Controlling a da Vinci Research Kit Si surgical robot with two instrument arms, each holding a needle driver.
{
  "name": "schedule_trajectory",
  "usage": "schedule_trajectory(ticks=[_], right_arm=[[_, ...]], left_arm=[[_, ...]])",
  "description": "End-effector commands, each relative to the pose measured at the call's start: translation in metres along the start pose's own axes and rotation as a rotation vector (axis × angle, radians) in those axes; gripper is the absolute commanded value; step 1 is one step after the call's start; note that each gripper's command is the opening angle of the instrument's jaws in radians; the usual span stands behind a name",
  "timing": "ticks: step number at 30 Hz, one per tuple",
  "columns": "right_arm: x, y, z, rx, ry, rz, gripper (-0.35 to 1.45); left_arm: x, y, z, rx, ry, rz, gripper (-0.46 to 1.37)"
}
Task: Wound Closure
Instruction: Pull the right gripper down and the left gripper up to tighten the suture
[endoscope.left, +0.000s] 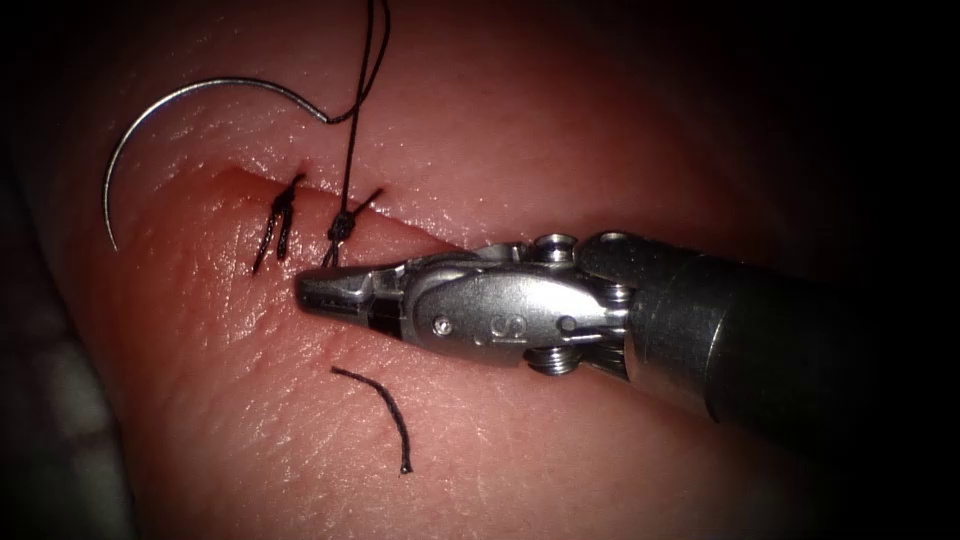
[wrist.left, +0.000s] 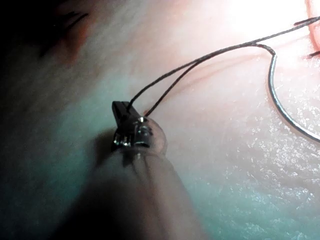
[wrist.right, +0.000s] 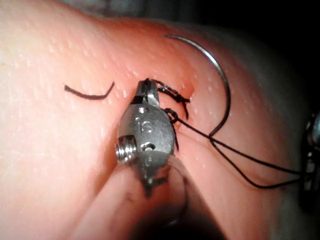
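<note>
While the right tool, jaws closed on a thread end, rests beside two knots on the cut, the left tool clamps two thread strands (one needle lies free, far left; one cut end near).

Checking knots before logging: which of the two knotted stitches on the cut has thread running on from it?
The right-hand stitch, nearer the right claw: thread rises from it. The left stitch has only short ends.
</note>
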Motion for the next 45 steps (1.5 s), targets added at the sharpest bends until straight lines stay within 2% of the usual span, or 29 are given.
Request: schedule_trajectory(ticks=[1,7,10,17,26,32,39,45], right_arm=[[0.0000,-0.0001,0.0000,0.000,0.000,0.020,-0.35],[0.0005,-0.0003,-0.0001,0.012,0.000,0.143,-0.35],[0.0008,-0.0005,-0.0003,-0.018,0.008,0.204,-0.35],[0.0006,-0.0005,-0.0005,-0.047,-0.004,0.237,-0.35],[0.0006,-0.0013,-0.0003,-0.079,-0.002,0.314,-0.35],[0.0020,-0.0027,-0.0003,-0.078,0.012,0.377,-0.35],[0.0042,-0.0038,0.0000,-0.078,0.020,0.387,-0.35],[0.0046,-0.0041,0.0002,-0.085,0.024,0.385,-0.35]], left_arm=[[0.0000,0.0000,0.0000,-0.002,0.000,0.000,-0.35],[-0.0001,-0.0002,0.0001,-0.005,-0.001,0.012,-0.35],[-0.0003,-0.0004,0.0004,0.009,0.009,0.021,-0.35],[-0.0012,-0.0013,0.0014,0.049,0.025,0.050,-0.35],[-0.0037,-0.0022,0.0038,0.105,0.034,0.082,-0.35],[-0.0043,-0.0019,0.0045,0.121,0.038,0.085,-0.35],[-0.0043,-0.0020,0.0048,0.139,0.043,0.088,-0.35],[-0.0046,-0.0023,0.0051,0.152,0.047,0.103,-0.35]])
